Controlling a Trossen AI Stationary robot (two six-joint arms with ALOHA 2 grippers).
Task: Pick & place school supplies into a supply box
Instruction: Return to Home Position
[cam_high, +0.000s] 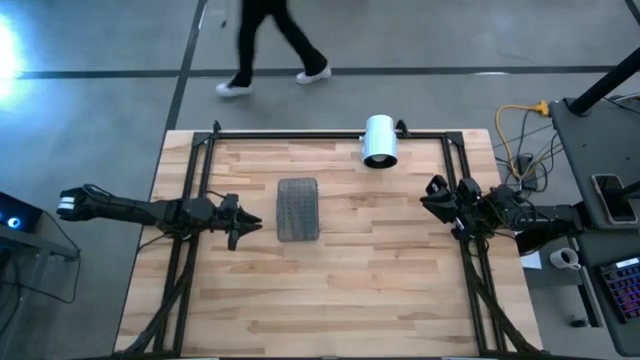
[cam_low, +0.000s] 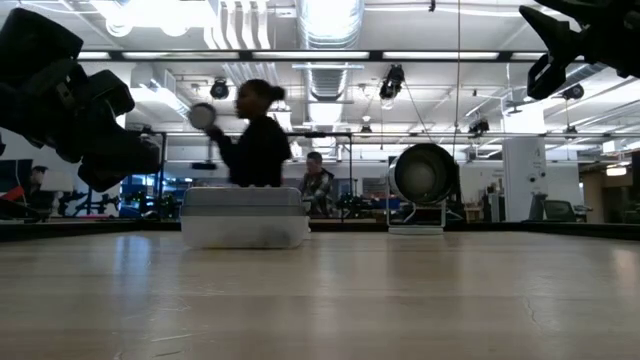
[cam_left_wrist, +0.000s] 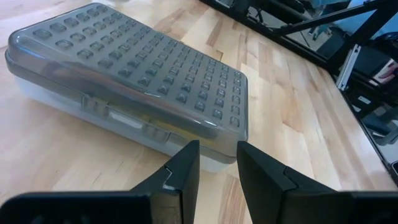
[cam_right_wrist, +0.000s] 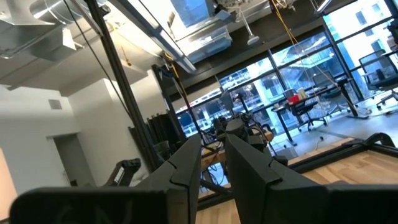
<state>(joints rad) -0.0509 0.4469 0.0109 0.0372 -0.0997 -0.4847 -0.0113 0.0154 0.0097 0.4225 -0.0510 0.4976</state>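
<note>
High view shows the supply box lying flat near the middle of the wooden table, with its lid down and no pens or scissors left outside it. Left gripper hovers just beside the supply box on its left side, not touching. In the left wrist view its fingers stand a little apart and hold nothing. Right gripper is raised near the table's right edge, well apart from the supply box, with fingers also slightly apart and empty. I judge the main risk is with the left arm: if it swings low on the way home, a fingertip may catch the box edge and push it, or pop the lid, because the latch looks shallow. No brand, label or writing can be read on the supply box or on the white cylinder
</note>
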